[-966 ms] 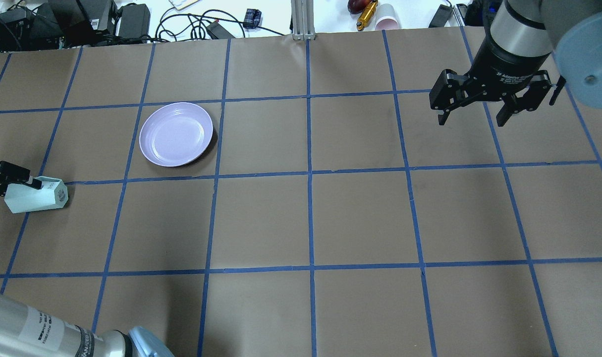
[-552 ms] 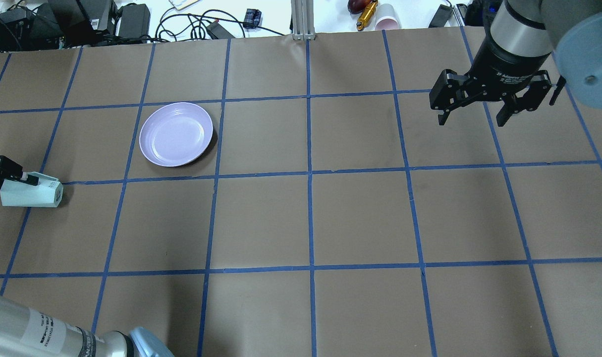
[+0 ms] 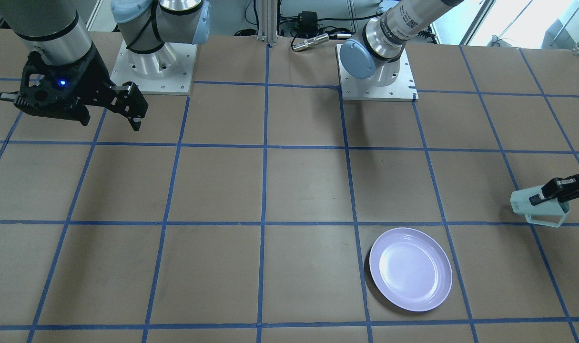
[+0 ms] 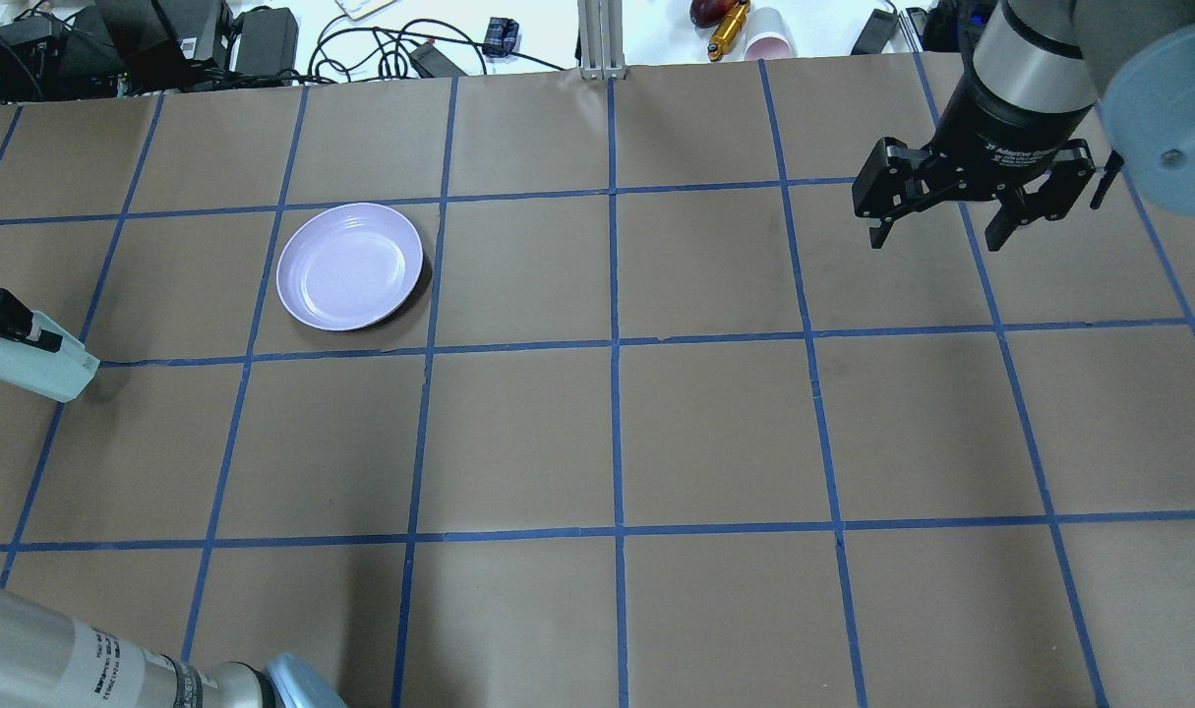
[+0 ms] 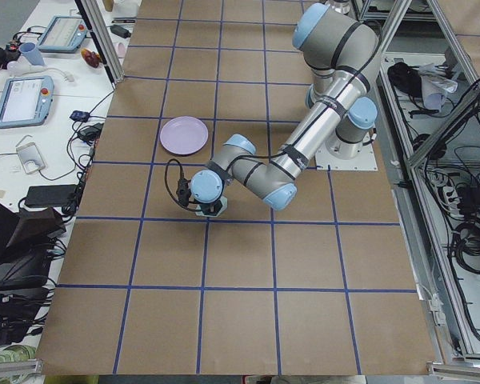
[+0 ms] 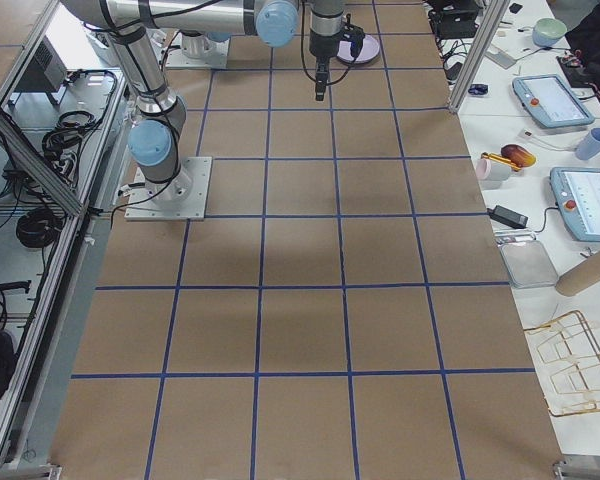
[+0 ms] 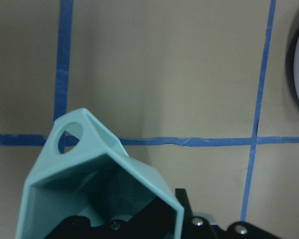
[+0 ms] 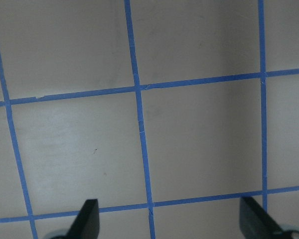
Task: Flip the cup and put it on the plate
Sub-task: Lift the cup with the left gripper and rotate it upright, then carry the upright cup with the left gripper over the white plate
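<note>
The pale mint-green cup [image 4: 38,368] is over the table's left side, tilted, held by my left gripper [image 4: 12,332], which is shut on its wall. In the left wrist view the cup [image 7: 84,174] shows its open mouth and its handle, with one finger inside. From the front the cup [image 3: 537,208] hangs just above the paper under the left gripper [image 3: 553,189]. The lavender plate [image 4: 349,265] lies empty to the right and farther back; it also shows in the front view [image 3: 410,269]. My right gripper [image 4: 936,239] is open and empty, high over the far right.
Brown paper with a blue tape grid [image 4: 617,344] covers the table. Cables, power bricks and a small pink cup [image 4: 766,39] lie beyond the far edge. The arm bases [image 3: 151,62] stand at the robot's side.
My left gripper has turned the cup and drawn it left toward the table's edge; its mouth still faces left. The right arm and the plate have not moved.
</note>
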Action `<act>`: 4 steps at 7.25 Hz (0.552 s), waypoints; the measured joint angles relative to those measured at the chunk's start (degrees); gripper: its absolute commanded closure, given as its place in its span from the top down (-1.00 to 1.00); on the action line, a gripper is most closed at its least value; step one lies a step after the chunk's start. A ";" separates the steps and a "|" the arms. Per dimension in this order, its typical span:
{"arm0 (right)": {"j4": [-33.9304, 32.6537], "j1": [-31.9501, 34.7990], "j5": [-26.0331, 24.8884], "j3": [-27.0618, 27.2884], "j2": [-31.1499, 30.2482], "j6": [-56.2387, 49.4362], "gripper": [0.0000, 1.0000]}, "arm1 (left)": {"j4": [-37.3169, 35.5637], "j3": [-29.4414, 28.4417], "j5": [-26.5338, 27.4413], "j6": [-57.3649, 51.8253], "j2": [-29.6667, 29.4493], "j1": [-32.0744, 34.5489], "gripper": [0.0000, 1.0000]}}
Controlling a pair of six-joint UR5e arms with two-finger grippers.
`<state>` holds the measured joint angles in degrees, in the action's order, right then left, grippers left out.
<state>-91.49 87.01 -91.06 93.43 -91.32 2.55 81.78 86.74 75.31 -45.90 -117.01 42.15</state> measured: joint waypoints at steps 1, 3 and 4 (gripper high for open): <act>0.00 0.00 0.00 0.00 0.00 0.00 1.00 | -0.61 -0.99 2.92 0.01 1.10 2.03 -1.00; 0.00 0.00 0.00 0.00 0.00 0.00 1.00 | -3.46 -2.32 8.92 0.04 3.45 7.70 -1.00; 0.00 0.00 0.00 0.01 0.00 0.00 1.00 | -5.22 -2.52 11.11 0.08 4.29 10.67 -1.00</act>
<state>-91.49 87.01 -91.05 93.44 -91.32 2.55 76.56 84.22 86.42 -45.82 -112.72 52.82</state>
